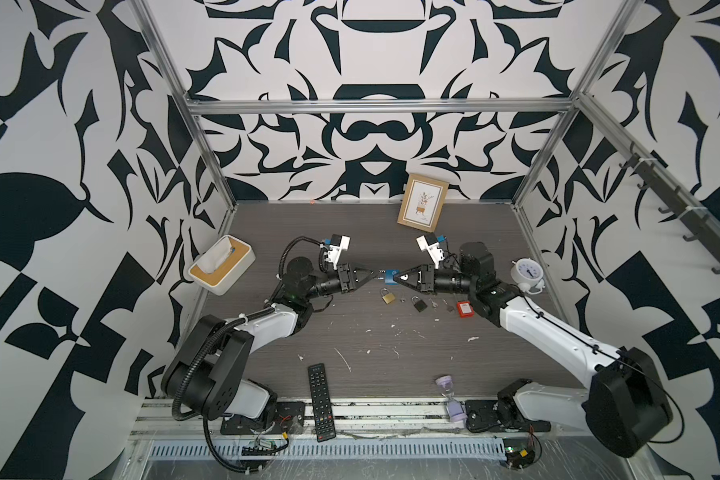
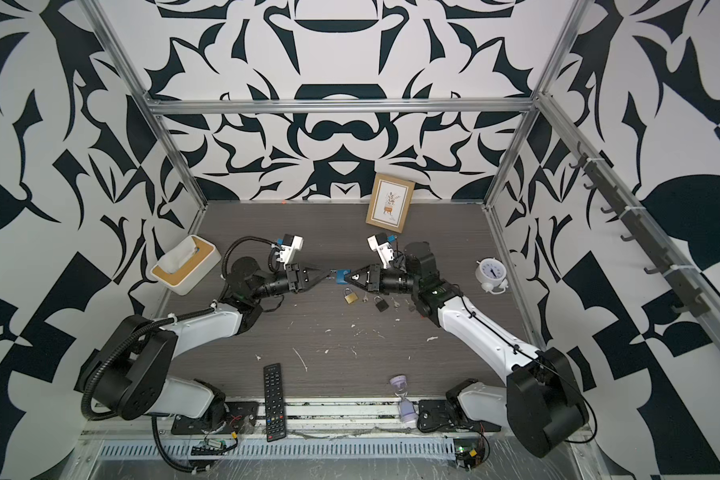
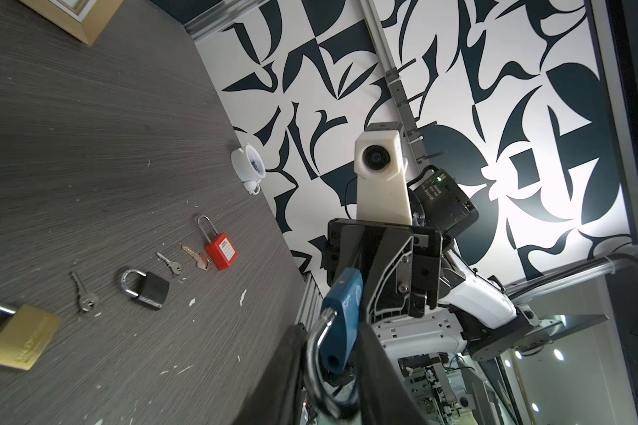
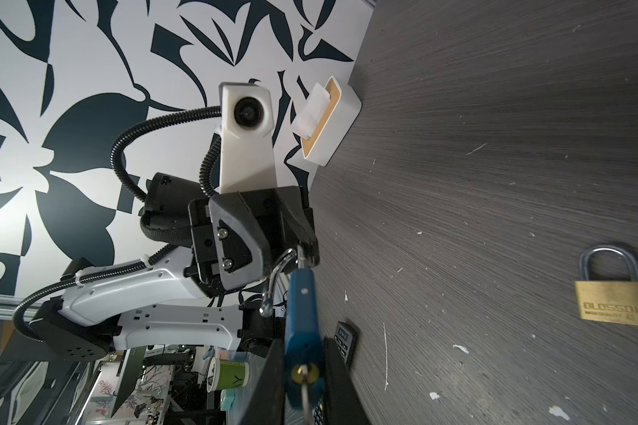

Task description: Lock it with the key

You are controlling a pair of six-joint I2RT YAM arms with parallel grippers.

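Right hand (image 1: 395,277) is clamped on the body of the blue rectangular padlock (image 4: 302,312), one finger on each flat side, holding it clear above the dark grey wood-grain surface (image 1: 350,332). Left hand (image 1: 374,274) meets it tip to tip from the opposite side. Its fingers (image 3: 295,368) lie on both sides of the silver steel shackle (image 3: 315,353) and are closing on it.

Shackle condition: open. In the right wrist view one leg is in the body and the free end stands out beside it.

Small metal key (image 4: 304,395), blurred, sits in the brass keyway at the base of the padlock. That is the end away from the left hand, between the right hand's fingers.

Noted on the surface just below both hands, on the robot's side:
- brass padlock (image 1: 388,296)
- black padlock (image 1: 419,304)
- red plastic padlock (image 1: 465,309), under the right arm's wrist
- three loose keys (image 3: 83,294) lying among them

None of these touches a hand.

White alarm clock (image 1: 526,272) stands behind the right hand, beside its arm. White tissue box with wooden lid (image 1: 221,264) stands behind the left hand. Wooden framed picture (image 1: 423,202) leans at the back wall beyond the right hand. Black remote control (image 1: 321,402) and lilac hourglass (image 1: 449,399) lie well apart from both hands, near the arm bases.
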